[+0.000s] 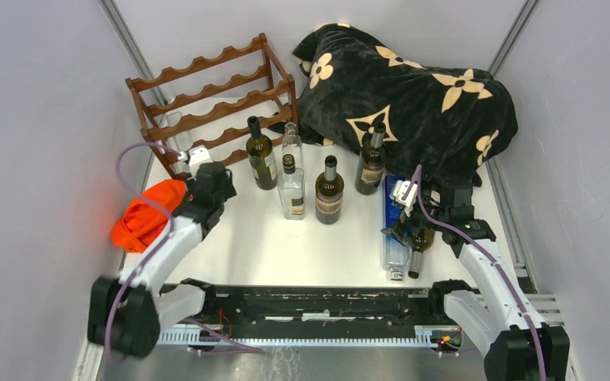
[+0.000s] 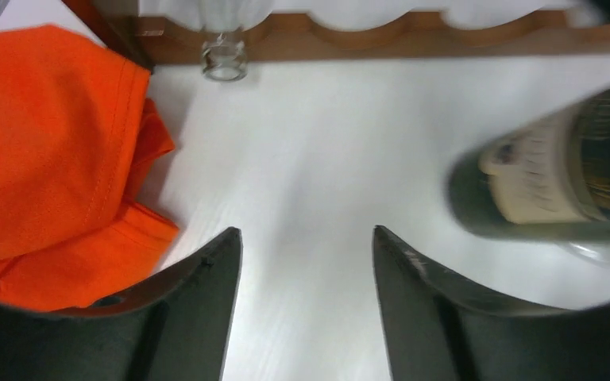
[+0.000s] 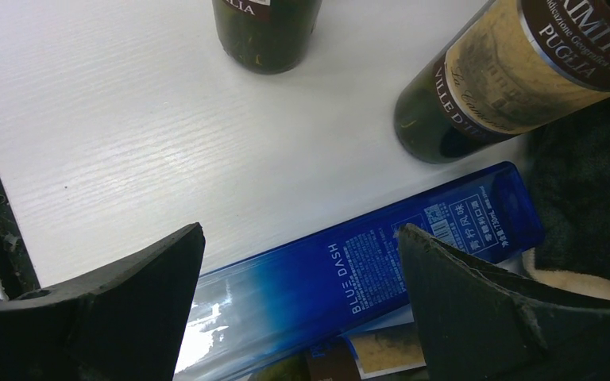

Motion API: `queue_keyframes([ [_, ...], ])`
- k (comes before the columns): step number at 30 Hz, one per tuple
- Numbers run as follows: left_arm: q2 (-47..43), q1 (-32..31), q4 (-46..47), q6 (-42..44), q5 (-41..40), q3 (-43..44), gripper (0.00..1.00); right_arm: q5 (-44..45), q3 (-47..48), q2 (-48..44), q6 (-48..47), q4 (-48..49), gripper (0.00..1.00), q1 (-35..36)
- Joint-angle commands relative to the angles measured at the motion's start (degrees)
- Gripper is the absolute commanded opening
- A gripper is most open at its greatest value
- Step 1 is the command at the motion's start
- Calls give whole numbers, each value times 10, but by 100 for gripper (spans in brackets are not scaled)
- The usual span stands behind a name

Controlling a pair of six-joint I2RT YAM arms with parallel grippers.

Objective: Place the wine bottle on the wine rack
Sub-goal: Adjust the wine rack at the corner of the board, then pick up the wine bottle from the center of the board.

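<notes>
The dark reddish-brown wine rack (image 1: 214, 99) stands at the back left. A clear wine bottle (image 1: 177, 129) lies in its lowest tier at the left end, and the bottle's mouth (image 2: 224, 60) pokes out over the front rail (image 2: 381, 41). My left gripper (image 1: 193, 163) hovers just in front of that end of the rack, open (image 2: 306, 230), with only bare table between its fingers. At the right front, my right gripper (image 1: 403, 228) hangs wide open (image 3: 301, 230) above a blue bottle (image 3: 381, 270) lying on the table and touches nothing.
An orange cloth (image 1: 147, 214) lies left of my left gripper. Several bottles stand mid-table, among them a dark green one (image 1: 262, 159) and a clear one (image 1: 291, 189). A dark bottle (image 1: 419, 248) lies beside the blue one. A black flowered blanket (image 1: 413, 95) fills the back right.
</notes>
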Motion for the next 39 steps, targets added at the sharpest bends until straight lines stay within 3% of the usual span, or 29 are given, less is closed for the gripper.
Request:
queue_keyframes([
  [1,-190,0,-4,-40,142,-16,75,7,-1,-19,-16,17,98,2],
  [5,-313,0,-4,-22,233,5,99,-19,-3,-30,-30,13,98,2],
  [7,-335,0,-5,-20,266,27,100,-56,2,-32,-32,11,98,2],
  [11,-322,0,-7,-7,331,76,100,-154,33,-1,-111,-57,98,2],
  [14,-264,0,-12,-2,379,119,100,-197,59,38,-136,-92,98,2],
  [17,-199,1,-11,22,417,154,100,-202,77,71,-191,-144,98,2],
  [20,-147,0,14,64,436,177,96,-190,67,78,-191,-134,98,2],
  [26,-70,0,41,157,388,200,91,-166,42,71,-175,-99,98,2],
  [29,-57,0,96,190,376,176,91,-159,34,73,-176,-94,98,2],
  [32,-42,-1,168,204,377,152,89,-156,33,75,-176,-93,98,2],
  [39,27,-5,198,224,391,186,79,-150,30,73,-176,-92,98,2],
])
